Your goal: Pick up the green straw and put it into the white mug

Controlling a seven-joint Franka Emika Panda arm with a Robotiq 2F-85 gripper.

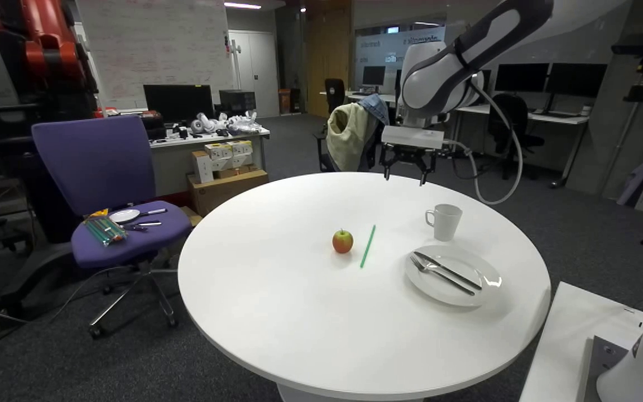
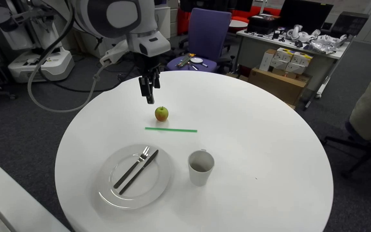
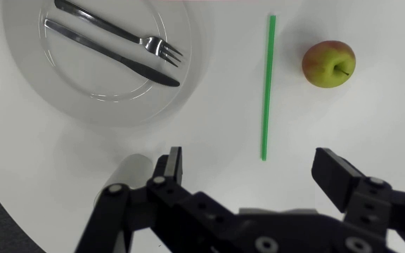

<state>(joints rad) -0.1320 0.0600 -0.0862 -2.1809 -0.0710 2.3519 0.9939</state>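
Note:
The thin green straw (image 1: pixel 368 246) lies flat on the round white table, also seen in an exterior view (image 2: pixel 171 130). In the wrist view the straw (image 3: pixel 268 88) runs nearly straight up the picture. The white mug (image 1: pixel 447 222) stands upright with its handle to one side; its open top shows in an exterior view (image 2: pixel 199 176) and nothing shows in it. In the wrist view the mug (image 3: pixel 136 171) is partly hidden behind a finger. My gripper (image 1: pixel 405 180) is open and empty, above the table. In the wrist view the straw's near end lies between the gripper's (image 3: pixel 248 148) spread fingers, below them.
A red-green apple (image 1: pixel 342 242) lies close beside the straw. A white plate (image 2: pixel 155 180) stands near the mug, with a fork (image 3: pixel 153 45) and a knife (image 3: pixel 146 72) on it. A purple chair (image 1: pixel 98 162) stands off the table's edge.

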